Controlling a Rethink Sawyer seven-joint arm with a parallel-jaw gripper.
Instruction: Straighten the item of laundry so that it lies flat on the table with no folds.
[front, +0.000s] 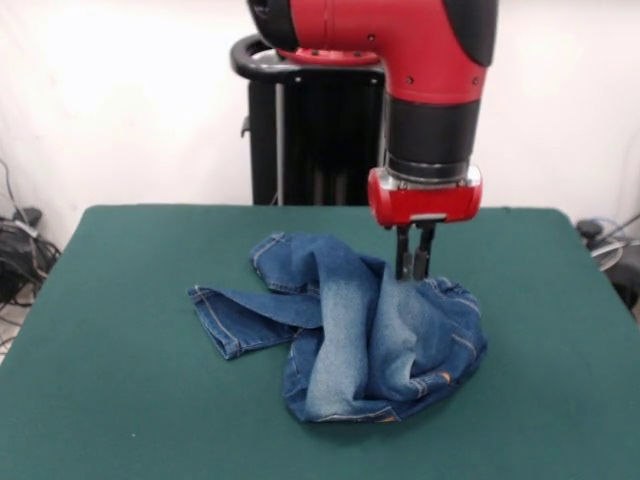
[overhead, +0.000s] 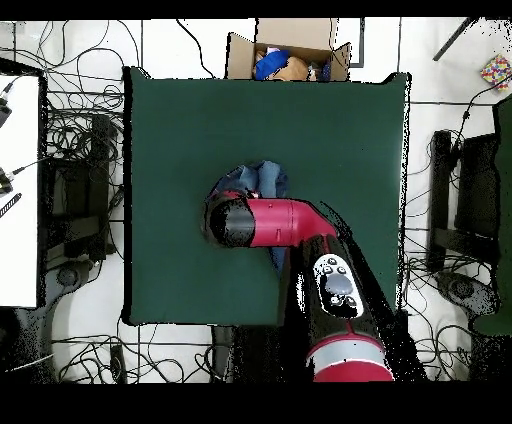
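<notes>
The small blue denim jeans (front: 345, 330) lie crumpled in a heap at the middle of the dark green table (front: 120, 300). One leg sticks out to the left and pale faded patches face up. My gripper (front: 413, 270) points straight down at the heap's far right part. Its fingers (front: 402, 255) are close together and touch a raised fold of denim. In the overhead view the red arm (overhead: 275, 222) covers the gripper and most of the jeans (overhead: 262, 180); only their far part shows on the table (overhead: 170, 130).
The black pedestal (front: 310, 130) stands behind the table's far edge. In the overhead view an open cardboard box (overhead: 290, 55) with items sits just past the table's top edge. Cables lie on the floor all round the table.
</notes>
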